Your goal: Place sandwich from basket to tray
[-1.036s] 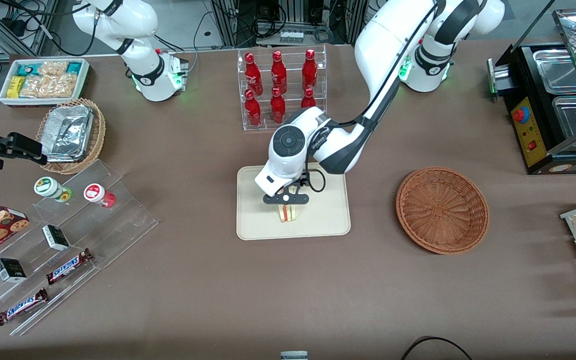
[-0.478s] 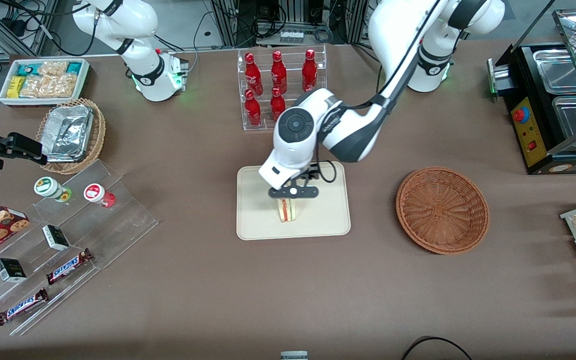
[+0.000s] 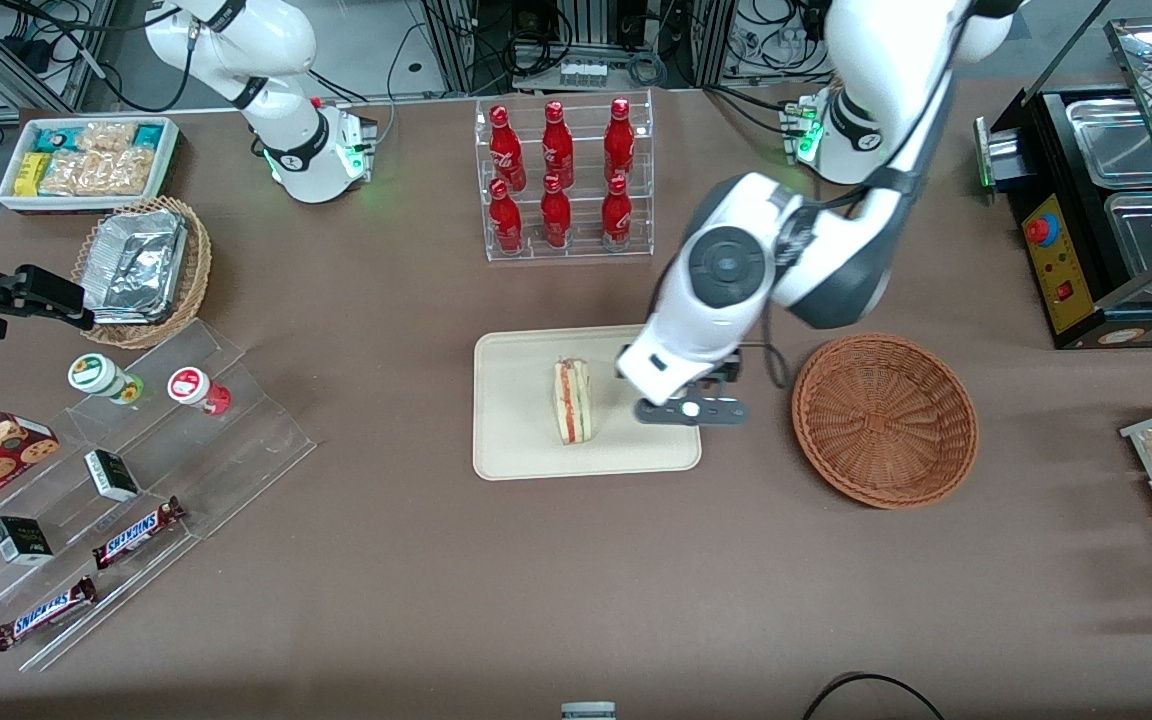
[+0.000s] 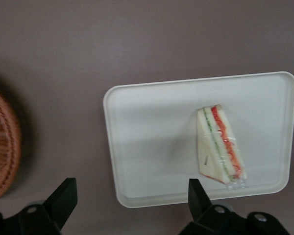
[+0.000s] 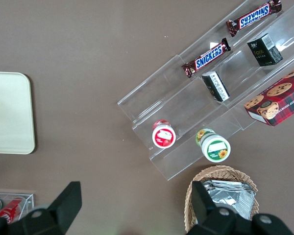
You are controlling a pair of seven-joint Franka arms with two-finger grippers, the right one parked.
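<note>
Partly cut off in my wrist view, the woven basket (image 4: 2, 147); my claw (image 3: 691, 411) hangs open between it and the layered sandwich (image 3: 572, 400) on the smooth tray (image 3: 516, 440).

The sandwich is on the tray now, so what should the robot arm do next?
Probably just lift away and park. The triangular white-bread sandwich already lies on the flat cream tray, the round reddish-brown wicker basket holds nothing, and the open gripper hangs empty over the tray's edge.
</note>
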